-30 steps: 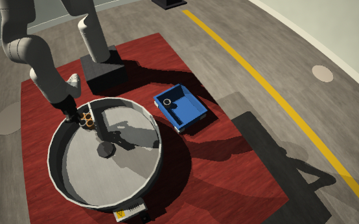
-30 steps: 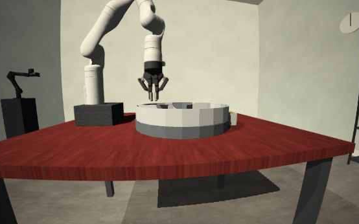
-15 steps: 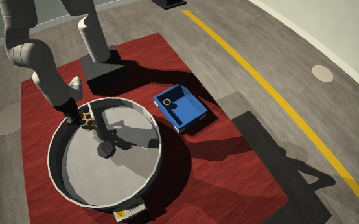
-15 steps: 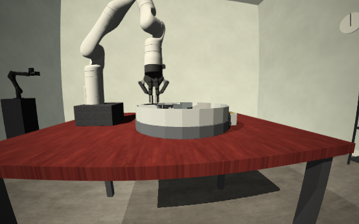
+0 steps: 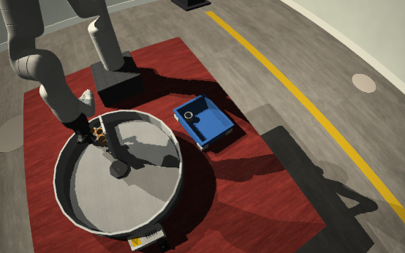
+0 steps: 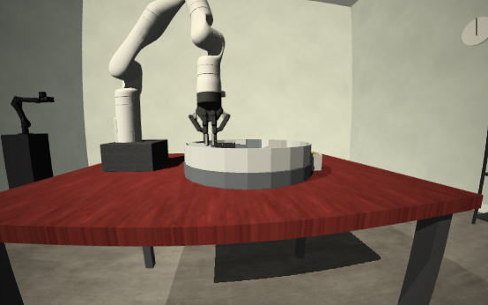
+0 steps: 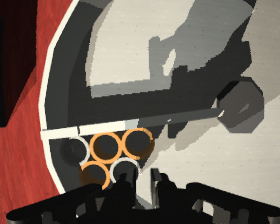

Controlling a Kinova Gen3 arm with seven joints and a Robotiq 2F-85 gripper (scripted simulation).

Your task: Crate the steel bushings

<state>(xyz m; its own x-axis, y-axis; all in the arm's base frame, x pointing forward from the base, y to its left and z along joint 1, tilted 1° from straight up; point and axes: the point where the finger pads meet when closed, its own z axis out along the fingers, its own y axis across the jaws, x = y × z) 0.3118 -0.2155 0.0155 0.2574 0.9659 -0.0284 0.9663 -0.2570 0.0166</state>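
Observation:
A steel bushing (image 5: 185,115) stands in the blue crate (image 5: 216,126), near its back left corner. On the turning table (image 5: 99,205) (image 6: 248,159) (image 7: 221,175), several bushings sit packed together beside the divider. Three are orange; one orange bushing (image 7: 91,147) is in the middle. A grey steel bushing (image 7: 87,154) is by the rim and another steel bushing (image 7: 125,160) is nearest the fingers. My gripper (image 5: 87,141) (image 6: 210,145) (image 7: 143,178) points down at the table's rim height, its fingers open by a narrow gap. The left finger overlaps the near steel bushing's right side in the wrist view. Fingertip depth is hard to tell.
The divider (image 5: 110,140) (image 7: 176,116) runs from the rim to the dark hub (image 5: 119,169) (image 7: 241,106). The table's raised wall surrounds the bushings. A control box (image 5: 146,239) sits at the front. The crate is right of the turning table, past its wall.

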